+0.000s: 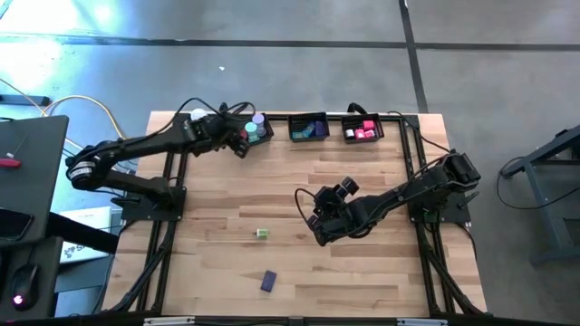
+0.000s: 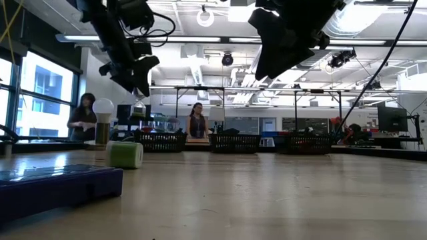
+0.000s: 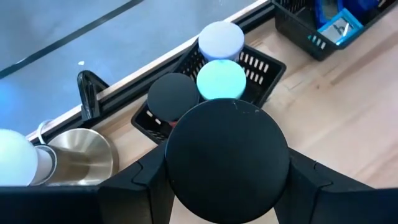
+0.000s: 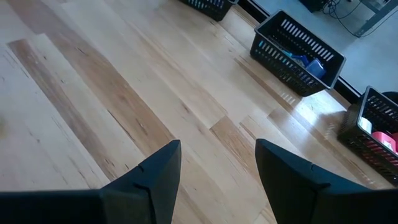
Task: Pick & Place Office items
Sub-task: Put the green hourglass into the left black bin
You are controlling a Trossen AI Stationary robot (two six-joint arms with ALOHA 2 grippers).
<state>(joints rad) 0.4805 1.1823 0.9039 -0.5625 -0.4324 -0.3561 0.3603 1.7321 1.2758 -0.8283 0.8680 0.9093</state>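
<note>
My left gripper [image 1: 243, 142] is shut on a small black roll [image 3: 227, 155] at the near edge of the far-left black tray [image 3: 264, 68]. In that tray stand a lilac cylinder [image 3: 221, 38], a teal cylinder [image 3: 221, 79] and another black roll [image 3: 174, 96]. A small green cylinder [image 1: 262, 234] lies on its side on the table, and a blue block [image 1: 268, 282] rests flat nearer the front edge. My right gripper [image 1: 317, 226] hangs open over the table's middle with nothing between its fingers [image 4: 155, 180]. My left gripper pinches the black roll by its curved side [image 3: 173, 165] between its two fingers [image 3: 134, 186], one on each side. The roll's flat round end faces back along the fingers. The fingers slant down toward the table's far edge. The roll is lifted clear of table and tray.
Two more black trays stand along the far edge: the middle one [image 1: 308, 127] holds blue and purple blocks, the right one [image 1: 362, 129] pink and red blocks. A white ball on a metal base [image 3: 81, 155] stands left of the left tray. People stand in the room beyond [image 2: 197, 120].
</note>
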